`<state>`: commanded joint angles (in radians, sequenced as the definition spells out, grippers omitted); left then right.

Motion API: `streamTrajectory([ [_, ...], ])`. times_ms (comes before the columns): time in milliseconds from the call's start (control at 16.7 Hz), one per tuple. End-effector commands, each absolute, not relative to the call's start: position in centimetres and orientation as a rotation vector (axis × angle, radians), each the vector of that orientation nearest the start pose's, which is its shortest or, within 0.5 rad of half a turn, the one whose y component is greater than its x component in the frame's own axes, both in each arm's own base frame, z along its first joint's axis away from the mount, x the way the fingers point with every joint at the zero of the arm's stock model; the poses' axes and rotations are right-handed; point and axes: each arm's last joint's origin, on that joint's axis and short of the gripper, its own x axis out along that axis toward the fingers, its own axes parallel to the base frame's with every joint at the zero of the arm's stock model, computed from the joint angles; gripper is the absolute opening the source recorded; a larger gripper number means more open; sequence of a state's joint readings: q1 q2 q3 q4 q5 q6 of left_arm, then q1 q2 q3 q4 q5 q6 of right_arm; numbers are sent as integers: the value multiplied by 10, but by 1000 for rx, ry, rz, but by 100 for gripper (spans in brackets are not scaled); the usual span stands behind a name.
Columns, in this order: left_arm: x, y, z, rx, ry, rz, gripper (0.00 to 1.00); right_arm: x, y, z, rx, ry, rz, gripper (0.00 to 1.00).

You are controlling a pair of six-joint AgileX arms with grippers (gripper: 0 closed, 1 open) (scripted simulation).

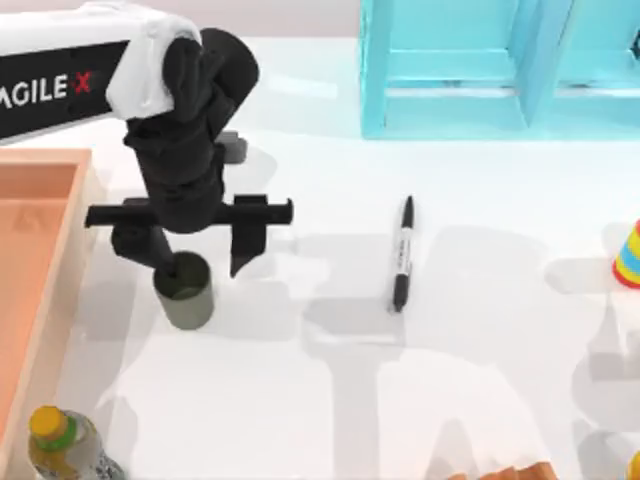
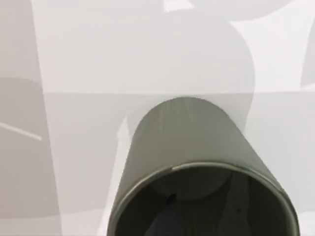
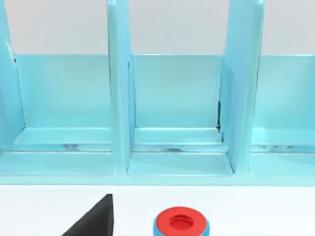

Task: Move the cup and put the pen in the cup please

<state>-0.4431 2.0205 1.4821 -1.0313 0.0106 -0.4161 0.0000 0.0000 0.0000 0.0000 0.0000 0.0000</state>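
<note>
Top view: the left gripper (image 1: 198, 262) hangs at the frame's left, jaws spread, one finger dipping into the upright cup (image 1: 186, 292), the other outside it. The pen (image 1: 402, 254) lies at centre, well apart on the table (image 1: 330, 400).

Left wrist view: the cup (image 2: 189, 142) stands close, dark mouth open.

Right wrist view: a blue rack (image 3: 172, 108) faces a red-topped ring (image 3: 181, 222); a dark fingertip (image 3: 96, 220) shows, and its jaw state cannot be told.

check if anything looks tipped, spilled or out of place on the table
Nothing stands out. The cup stands upright under the left gripper, whose fingers straddle its rim. The pen lies flat and whole on the white table, well to the cup's right.
</note>
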Motion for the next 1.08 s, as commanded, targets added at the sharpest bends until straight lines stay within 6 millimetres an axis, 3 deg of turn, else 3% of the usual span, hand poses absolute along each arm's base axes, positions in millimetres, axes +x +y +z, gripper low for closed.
streamTrajectory([
  [120, 346, -161, 164, 9, 1573, -23, 100, 106, -1, 160, 0, 0, 0, 100],
  [720, 347, -162, 167, 8, 1575, -21, 100, 106, -1, 160, 0, 0, 0, 100],
  [900, 354, -165, 189, 8, 1582, -14, 100, 106, -1, 160, 0, 0, 0, 100],
  [1080, 358, -169, 234, 15, 1588, -19, 100, 106, -1, 160, 0, 0, 0, 100],
])
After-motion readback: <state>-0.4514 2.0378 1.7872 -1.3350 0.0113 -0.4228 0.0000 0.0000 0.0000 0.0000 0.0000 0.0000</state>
